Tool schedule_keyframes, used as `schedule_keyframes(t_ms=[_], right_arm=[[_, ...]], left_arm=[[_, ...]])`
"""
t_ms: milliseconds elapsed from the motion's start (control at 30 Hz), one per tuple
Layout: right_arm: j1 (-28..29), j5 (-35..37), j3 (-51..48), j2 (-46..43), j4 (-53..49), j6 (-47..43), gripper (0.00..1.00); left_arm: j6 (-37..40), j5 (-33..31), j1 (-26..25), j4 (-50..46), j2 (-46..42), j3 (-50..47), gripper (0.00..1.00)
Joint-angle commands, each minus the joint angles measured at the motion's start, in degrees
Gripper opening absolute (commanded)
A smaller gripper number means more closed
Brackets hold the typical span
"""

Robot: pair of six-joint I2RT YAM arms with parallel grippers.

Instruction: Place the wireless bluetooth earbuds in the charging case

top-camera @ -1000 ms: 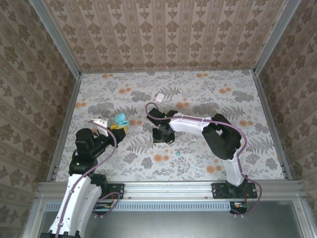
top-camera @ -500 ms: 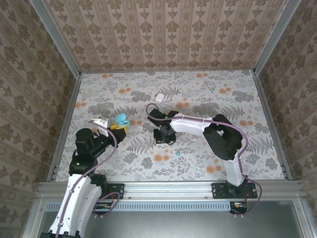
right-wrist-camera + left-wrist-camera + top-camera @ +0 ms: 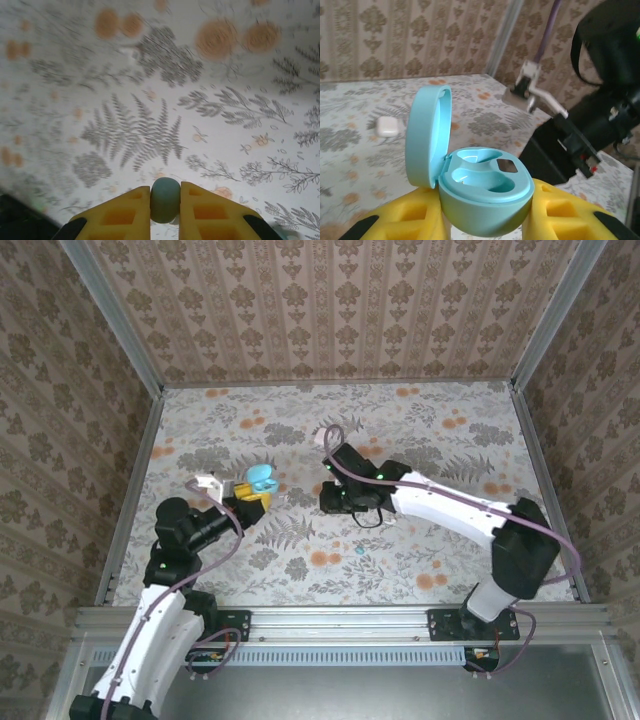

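Two charging cases are in sight, one teal and one white. The teal charging case [image 3: 485, 200] is clamped by its lower half between the yellow fingers of the left pincer [image 3: 487, 222], which is closed onto it and holds it raised above the left part of the surface [image 3: 430, 440]. Its lid [image 3: 427, 135] stands upright on the hinge. The two moulded wells inside face up, and I see no bud in either. The white charging case [image 3: 387, 126] lies shut on the surface well beyond it, toward the far side.

Two teal earbuds can be counted. One teal earbud [image 3: 165, 192] is pinched between the yellow fingertips of the right pincer [image 3: 165, 207], whose jaws are nearly together with only the bud between them. It hangs over the middle of the surface, and the blur in the wrist view makes its height hard to judge. The second teal earbud [image 3: 358, 551] lies loose on the surface, nearer the arm bases than the right pincer and a little to its right.

Two arms reach in from the near edge, with the two pincers apart from each other and the teal case to the left of the held bud.

One covering spreads over the whole surface, pale with grey ferns and orange blossoms. Three walls [image 3: 340, 310] of beige-and-brown damask paper enclose it, joined by an aluminium frame [image 3: 350, 618].
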Motion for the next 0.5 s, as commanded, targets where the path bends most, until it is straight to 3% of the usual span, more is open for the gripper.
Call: schedule_keyframes(t_ms=[0,167,467], right_arm=[[0.2,-0.7,-0.3,-4.9,1.8,-1.7,0.16],[1.3,-1.7,1.9,-11.3,2.4,-2.0,0.17],[4.5,-1.6,4.0,-15.6,8.1,-0.4,0.17]], left_arm=[[2.2,2.2,-3.7,7.1,1.8,0.9,0.29],[4.4,0.4,-8.8,11.7,4.9,0.8,0.29],[7.5,-1.0,-11.2,15.3,8.6,2.5,0.29]])
